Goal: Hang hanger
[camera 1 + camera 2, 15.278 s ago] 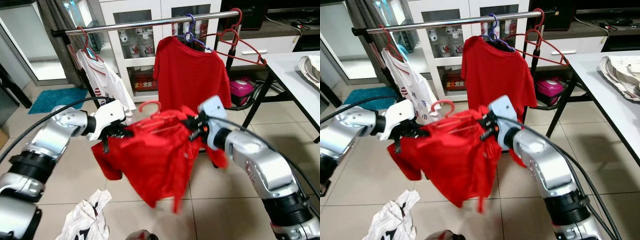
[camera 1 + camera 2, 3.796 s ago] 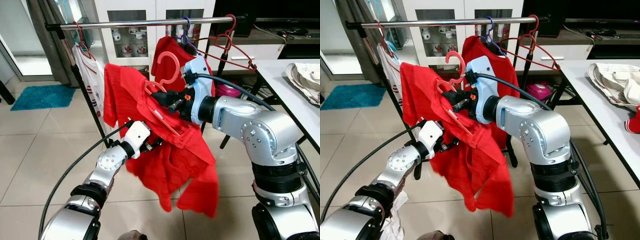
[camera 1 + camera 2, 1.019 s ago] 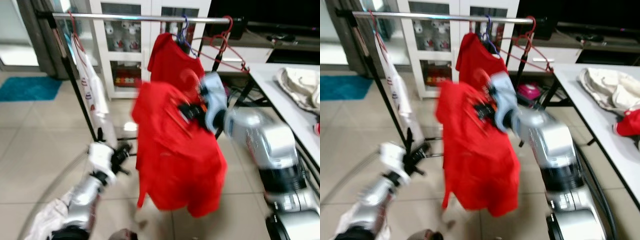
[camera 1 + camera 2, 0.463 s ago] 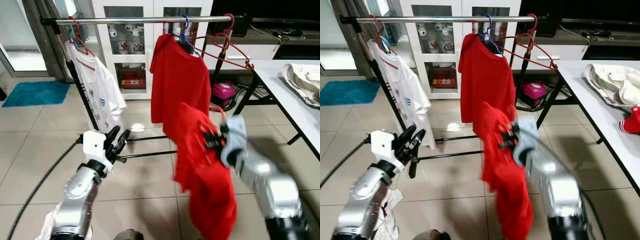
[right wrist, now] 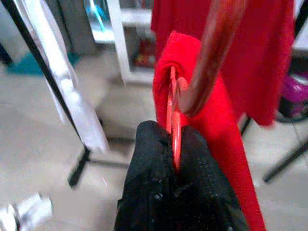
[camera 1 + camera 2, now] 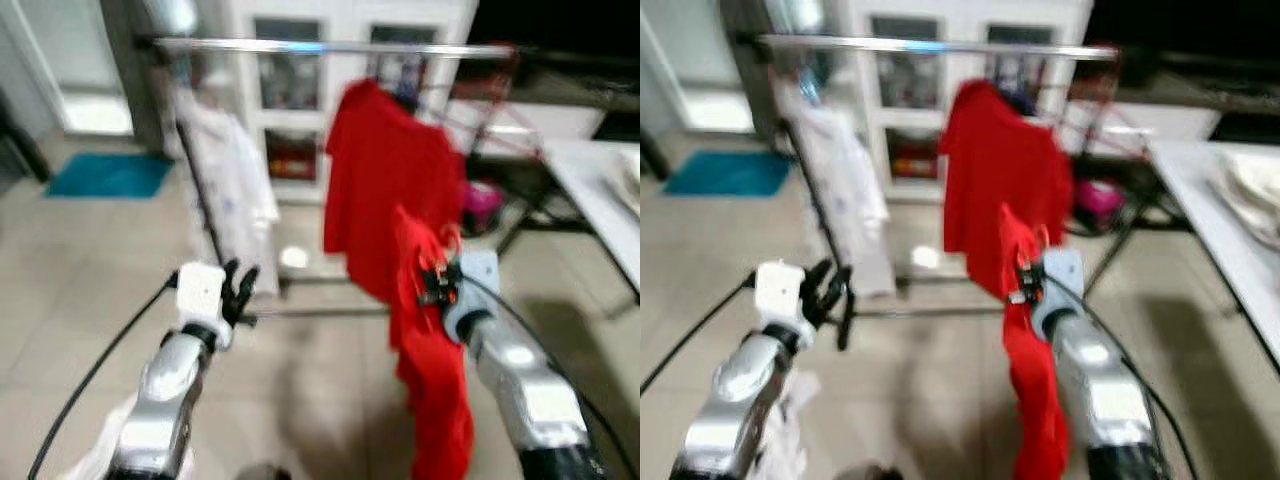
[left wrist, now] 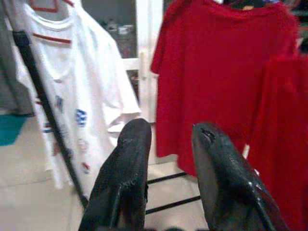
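Head views were blurred. The right gripper (image 5: 174, 144) pinched a red hanger (image 5: 192, 82) between its two black fingers (image 5: 149, 163) — the thin red wire sat in the narrow gap, and the thick hook rose above the fingertips. A red shirt (image 6: 430, 370) hung on that hanger and draped down beside the right arm (image 6: 515, 370), in front of the clothes rack and below its bar, not on it. The hanger's hook was apart from the metal rail (image 6: 330, 47), well below it.

The left gripper (image 7: 168, 144) was held out in front of the robot, to the left of the red shirt, holding nothing; its fingers (image 7: 130, 159) stood spread with a clear gap between them. In the left wrist view it pointed toward the rack's clothes.

On the rail hung a white T-shirt (image 7: 72, 96) with small printed marks, near the rack's left black upright (image 7: 43, 115). To its right hung a second red T-shirt (image 6: 385, 180) — the held shirt was in front of it and lower. Further right on the rail there seemed to be empty red hangers (image 6: 490, 110), too blurred to count. Behind the rack stood a white glass-door cabinet (image 6: 290, 90). A white table (image 6: 1220, 220) ran along the right side. A teal mat (image 6: 110, 175) lay on the tiled floor (image 6: 80, 280) at far left, and a pink object (image 6: 1095, 200) sat low behind the rack — too blurred to name.
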